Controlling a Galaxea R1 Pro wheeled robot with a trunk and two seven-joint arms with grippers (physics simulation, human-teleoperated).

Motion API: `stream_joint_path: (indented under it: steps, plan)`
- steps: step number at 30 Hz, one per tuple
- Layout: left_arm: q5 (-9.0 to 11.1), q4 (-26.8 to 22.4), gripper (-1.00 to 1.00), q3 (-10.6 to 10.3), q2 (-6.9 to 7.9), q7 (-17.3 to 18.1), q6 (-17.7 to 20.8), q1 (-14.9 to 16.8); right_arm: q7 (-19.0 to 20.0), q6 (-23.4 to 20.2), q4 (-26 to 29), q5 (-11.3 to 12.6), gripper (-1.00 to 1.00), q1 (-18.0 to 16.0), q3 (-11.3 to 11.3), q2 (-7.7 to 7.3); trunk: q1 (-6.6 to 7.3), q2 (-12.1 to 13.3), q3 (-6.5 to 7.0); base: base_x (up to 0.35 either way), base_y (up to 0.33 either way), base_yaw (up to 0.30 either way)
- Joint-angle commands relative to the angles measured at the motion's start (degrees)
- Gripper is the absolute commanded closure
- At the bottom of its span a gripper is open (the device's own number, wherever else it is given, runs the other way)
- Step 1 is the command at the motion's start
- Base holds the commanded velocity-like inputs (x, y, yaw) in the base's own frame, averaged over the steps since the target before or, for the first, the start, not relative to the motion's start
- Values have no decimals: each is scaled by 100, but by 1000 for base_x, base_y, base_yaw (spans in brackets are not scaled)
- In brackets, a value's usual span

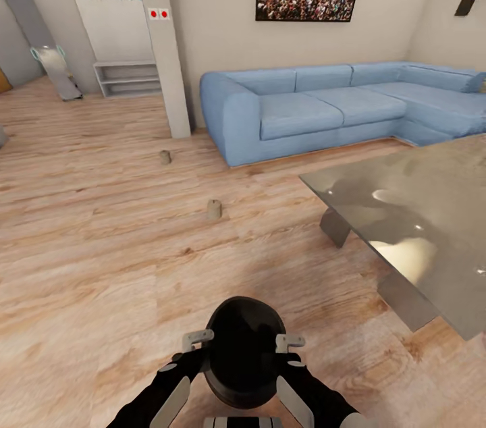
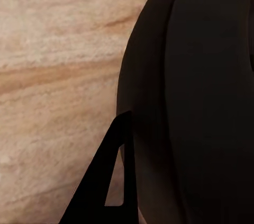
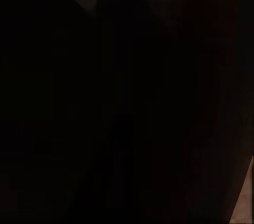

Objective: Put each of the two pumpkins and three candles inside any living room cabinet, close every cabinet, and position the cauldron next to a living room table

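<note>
**Cauldron** (image 1: 243, 347): matte black, round; bottom centre of the head frame, between both arms and above the wood floor (image 1: 101, 246). In the left wrist view its dark wall (image 2: 201, 97) sits close against the camera.

**Left claw** (image 1: 197, 337): against the cauldron's left flank. **Right claw** (image 1: 289, 341): against its right flank. The pot appears squeezed between the two; whether each claw's own fingers are spread or pressed together cannot be told.

**Candles**: two tan stubs upright on the floor, one at centre frame (image 1: 214, 209), one further off, up and left (image 1: 165, 156).

**Tabletop** (image 1: 418, 212): grey glass, slanted legs; right side of the frame, well apart from the cauldron.

**Sofa** (image 1: 324, 107): blue, upper right, behind the tabletop.

**Step in hand (judged)**: carrying the cauldron to the tabletop. Keep both claws pressing evenly inward so the round body does not slip; turn right, pass clear of the nearer candle, and lower it onto the glass tabletop before letting go.
</note>
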State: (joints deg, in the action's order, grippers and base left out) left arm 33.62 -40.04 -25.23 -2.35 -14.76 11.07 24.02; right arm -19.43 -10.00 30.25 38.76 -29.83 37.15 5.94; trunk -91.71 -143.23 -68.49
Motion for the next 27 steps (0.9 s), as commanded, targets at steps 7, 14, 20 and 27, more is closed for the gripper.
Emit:
stream_joint_path:
  steps: [7, 14, 20, 27]
  plan:
    - [4, -30, 100, 1, 14, -35, -114, 6, -70, -28, -99, -8, 100, -6, -270, -75, 2, -3, -4, 2, 0, -258]
    - [4, -30, 100, 8, 16, -35, -114, 6, -70, -28, -99, -8, 100, -6, -270, -83, 2, -3, -4, 0, 0, -258]
    - [4, -30, 100, 9, 17, -35, -114, 6, -70, -28, -99, -8, 100, -7, -270, -76, 2, -3, -4, 0, 0, -258]
    - [12, -30, 100, 9, 16, -35, -114, 6, -70, -28, -99, -8, 100, -8, -270, -75, 95, 165, 89, 0, 0, -258]
